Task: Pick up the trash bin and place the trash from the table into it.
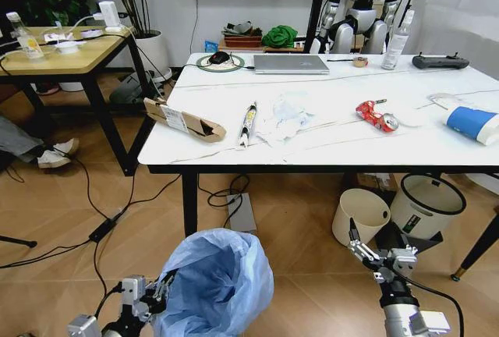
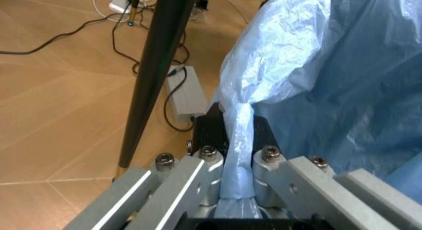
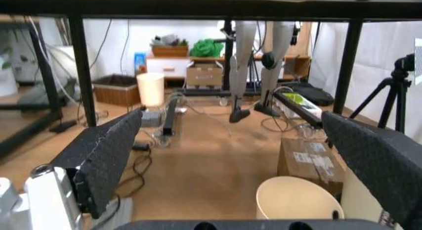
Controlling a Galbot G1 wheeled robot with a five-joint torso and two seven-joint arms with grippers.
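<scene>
Both arms low before the table (image 1: pixel 327 130): left gripper (image 1: pixel 160 290) jaws clamped on the trash bin (image 1: pixel 214 278), right gripper (image 1: pixel 366 253) jaws apart.

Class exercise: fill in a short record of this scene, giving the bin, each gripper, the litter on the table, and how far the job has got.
bin: trash bin held up off the floor, below the table front edge
left gripper: shut on the bin's blue bag
right gripper: open, empty, low in front of the cream bin
litter on table: cardboard box, tissues, red can, paper cup
progress: no litter binned yet
</scene>
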